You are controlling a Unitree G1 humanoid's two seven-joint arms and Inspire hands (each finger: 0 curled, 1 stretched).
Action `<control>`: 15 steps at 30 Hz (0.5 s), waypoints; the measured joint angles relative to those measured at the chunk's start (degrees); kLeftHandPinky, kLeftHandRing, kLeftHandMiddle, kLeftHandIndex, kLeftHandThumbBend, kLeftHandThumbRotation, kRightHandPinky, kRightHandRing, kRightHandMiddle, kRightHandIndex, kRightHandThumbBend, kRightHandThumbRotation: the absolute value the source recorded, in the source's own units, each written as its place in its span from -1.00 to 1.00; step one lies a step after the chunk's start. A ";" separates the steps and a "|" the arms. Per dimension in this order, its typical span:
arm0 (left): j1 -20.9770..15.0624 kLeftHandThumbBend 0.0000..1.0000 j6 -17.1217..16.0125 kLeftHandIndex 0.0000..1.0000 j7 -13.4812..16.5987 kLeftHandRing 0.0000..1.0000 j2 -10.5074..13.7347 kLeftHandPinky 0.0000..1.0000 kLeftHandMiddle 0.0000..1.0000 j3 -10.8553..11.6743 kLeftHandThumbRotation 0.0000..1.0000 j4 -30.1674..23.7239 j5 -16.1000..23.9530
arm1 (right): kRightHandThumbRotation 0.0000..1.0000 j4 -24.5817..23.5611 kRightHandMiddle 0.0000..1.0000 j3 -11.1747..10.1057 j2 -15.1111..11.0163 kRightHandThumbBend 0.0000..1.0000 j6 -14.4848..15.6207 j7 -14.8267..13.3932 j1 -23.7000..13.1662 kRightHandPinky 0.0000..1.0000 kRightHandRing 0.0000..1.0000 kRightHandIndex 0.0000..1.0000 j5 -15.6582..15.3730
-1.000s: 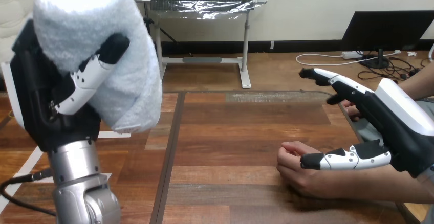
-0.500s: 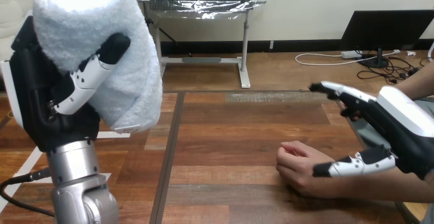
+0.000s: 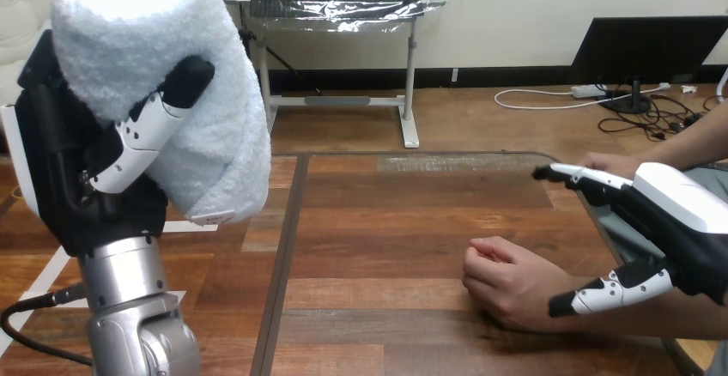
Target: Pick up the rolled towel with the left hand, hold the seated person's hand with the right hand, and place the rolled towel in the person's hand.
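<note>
While fingers [image 3: 142, 136] grip towel [image 3: 154, 41], right hand [image 3: 678, 213] splayed

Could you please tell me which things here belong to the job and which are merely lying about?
Job: rolled towel in the left hand; right hand, open; the person's near hand, resting on the table.
Idle: the person's far hand, by the table's far corner.

The middle of the table [image 3: 378, 247] lies open between the raised rolled towel [image 3: 154, 41] and the person's hand [image 3: 506, 286] at right.

2 black hands: left hand [image 3: 57, 178] with white-shelled fingers, silver forearm [image 3: 129, 283] (cylindrical); right hand [image 3: 687, 243] with glossy white back.
</note>
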 measured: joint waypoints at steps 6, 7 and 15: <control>0.00 0.20 0.01 -0.23 -0.48 -0.42 -0.15 -0.56 -0.30 -0.03 -1.00 0.00 0.03 | -0.48 2.75 0.83 1.27 -1.14 1.00 -0.18 0.57 -1.94 0.68 0.79 0.81 -1.38; 0.00 0.20 0.01 -0.23 -0.58 -0.42 -0.16 -0.56 -0.30 -0.03 -1.00 0.00 0.04 | -0.48 3.22 0.83 1.47 -1.32 1.00 -0.20 0.70 -2.27 0.70 0.80 0.82 -1.54; 0.00 0.20 0.01 -0.23 -0.92 -0.43 -0.20 -0.57 -0.31 0.04 -1.00 0.00 0.03 | -0.44 5.94 0.87 3.00 -2.52 1.00 -0.07 1.32 -3.96 0.77 0.85 0.85 -2.91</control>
